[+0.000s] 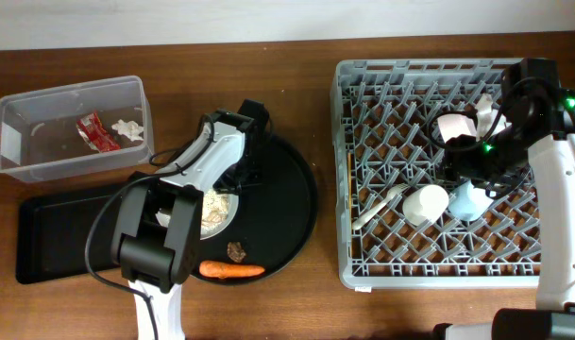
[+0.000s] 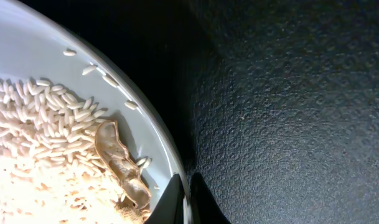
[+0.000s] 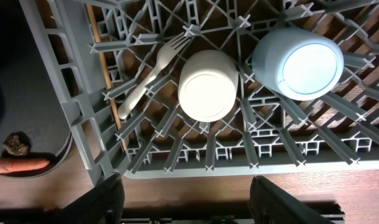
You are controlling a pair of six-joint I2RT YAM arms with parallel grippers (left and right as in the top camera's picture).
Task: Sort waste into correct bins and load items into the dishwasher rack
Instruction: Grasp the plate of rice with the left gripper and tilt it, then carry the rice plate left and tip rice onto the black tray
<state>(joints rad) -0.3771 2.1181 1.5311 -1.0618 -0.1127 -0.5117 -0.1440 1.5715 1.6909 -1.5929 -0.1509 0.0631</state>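
Note:
The pale plate point(image 1: 221, 215) with rice-like scraps point(image 1: 213, 203) sits on the round black tray point(image 1: 287, 203). My left gripper point(image 1: 238, 185) is shut on the plate's rim; the left wrist view shows its fingers point(image 2: 186, 200) pinching the rim point(image 2: 145, 124) beside the rice point(image 2: 46, 118). The brown lump point(image 1: 237, 251) and carrot point(image 1: 232, 270) lie on the round tray. The grey rack point(image 1: 363, 264) holds the white cup point(image 3: 207, 85), light blue cup point(image 3: 298, 62), fork point(image 3: 153, 71) and chopsticks point(image 3: 102, 56). My right gripper point(image 3: 188, 199) is open and empty above the rack.
The clear tub point(image 1: 42, 165) at the far left holds the red wrapper point(image 1: 93, 132) and tissue wad point(image 1: 127, 128). The shallow black tray point(image 1: 51, 241) lies in front of it. A pale dish point(image 1: 485, 109) sits in the rack's back, partly behind my right arm.

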